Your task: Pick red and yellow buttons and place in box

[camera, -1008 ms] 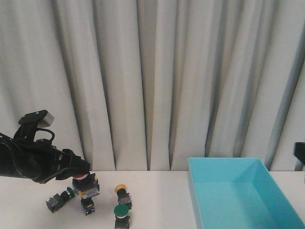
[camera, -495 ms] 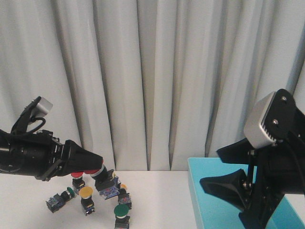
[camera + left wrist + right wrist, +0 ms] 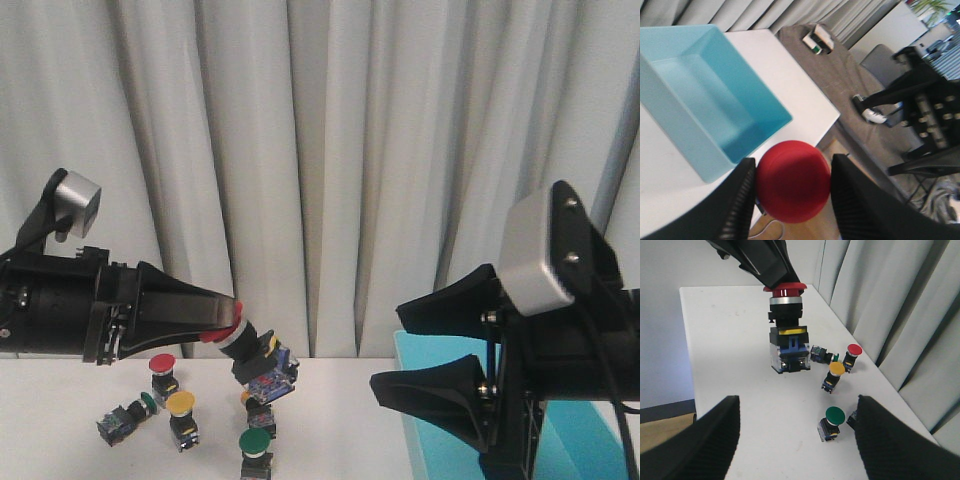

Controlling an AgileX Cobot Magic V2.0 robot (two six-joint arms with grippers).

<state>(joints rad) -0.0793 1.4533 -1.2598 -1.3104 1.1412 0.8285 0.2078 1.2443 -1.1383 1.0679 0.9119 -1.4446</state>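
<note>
Loose buttons (image 3: 182, 402) on the table (image 3: 330, 420) at left, box (image 3: 420, 350) at right, well apart.

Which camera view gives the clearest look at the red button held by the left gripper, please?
The right wrist view: the red button hangs there whole, cap to body. The front view shows it small and tilted; the left wrist view shows only its cap in the left gripper.
</note>
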